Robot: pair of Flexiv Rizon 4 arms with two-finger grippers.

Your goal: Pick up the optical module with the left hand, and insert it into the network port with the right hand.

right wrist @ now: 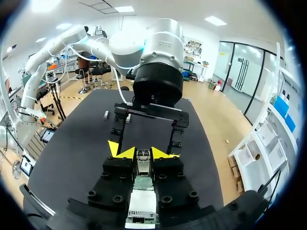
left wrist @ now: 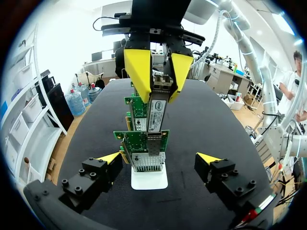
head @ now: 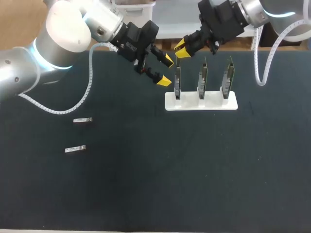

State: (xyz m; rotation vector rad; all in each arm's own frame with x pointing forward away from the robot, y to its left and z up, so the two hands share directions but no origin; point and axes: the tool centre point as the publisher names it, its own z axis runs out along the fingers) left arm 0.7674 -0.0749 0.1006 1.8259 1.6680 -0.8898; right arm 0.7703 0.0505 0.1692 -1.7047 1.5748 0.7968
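Observation:
My right gripper (head: 181, 48) is shut on the silver optical module (left wrist: 156, 112), holding it upright over the leftmost network card (head: 178, 81). In the left wrist view the module's lower end meets the port cage (left wrist: 154, 143) on that green card (left wrist: 139, 141). In the right wrist view the module (right wrist: 143, 162) sits between my right gripper's (right wrist: 142, 153) yellow tips, with the card (right wrist: 142, 184) right under it. My left gripper (head: 166, 71) stands open just left of the card, holding nothing. In the left wrist view, my left gripper (left wrist: 159, 158) faces the card face-on.
A white stand (head: 201, 102) holds three upright cards in a row; the other two (head: 202, 80) (head: 227, 77) are to the right. Two spare modules (head: 83, 120) (head: 76, 149) lie on the black table at the left.

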